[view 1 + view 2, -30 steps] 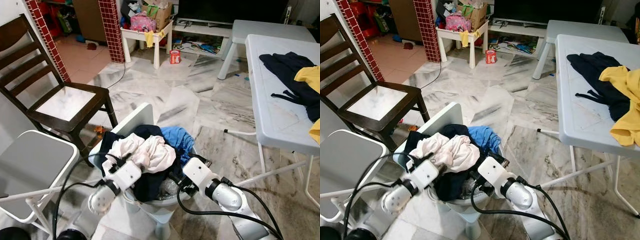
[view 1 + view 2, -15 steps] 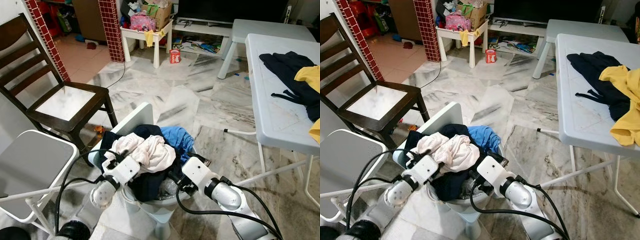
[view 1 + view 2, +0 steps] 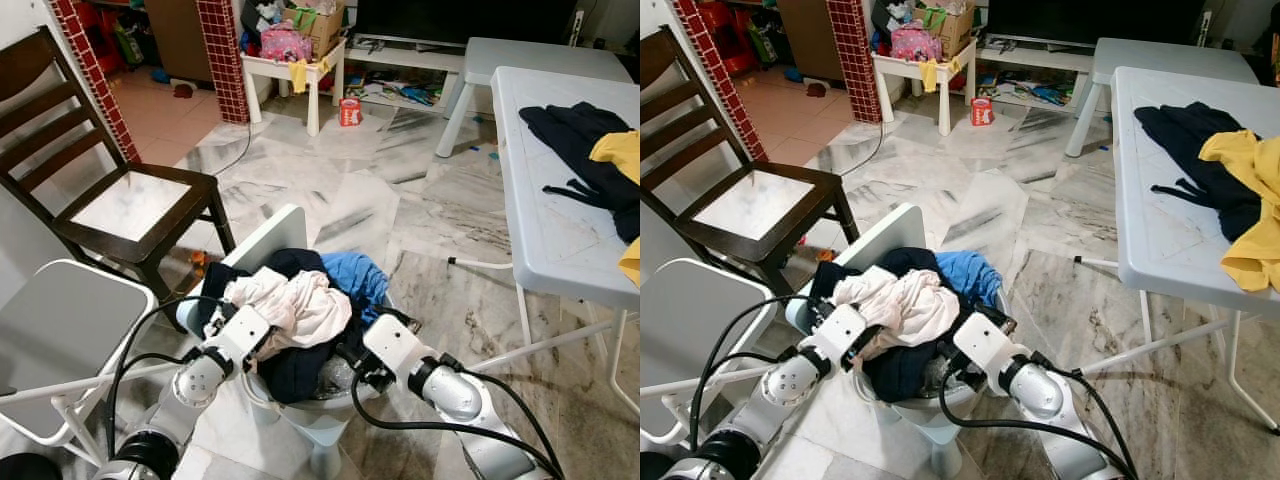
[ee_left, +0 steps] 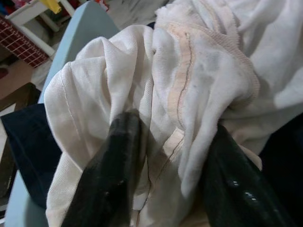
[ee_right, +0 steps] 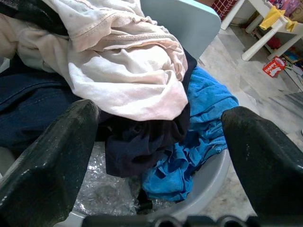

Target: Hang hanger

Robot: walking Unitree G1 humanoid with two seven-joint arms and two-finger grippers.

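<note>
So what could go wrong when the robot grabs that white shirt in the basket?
The left gripper has its fingers pushed into the white shirt, which lies tangled on the dark clothes, so pulling may drag those out too. The laundry basket is heaped full and could tip. The open right gripper sits at the basket's rim and might snag the blue cloth.

Red carton (image 3: 350, 112) on floor bears white lettering, reading "HAPPY".

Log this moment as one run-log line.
left gripper: jaws open around white garment | right gripper: open at basket rim | hanger: not seen
</note>
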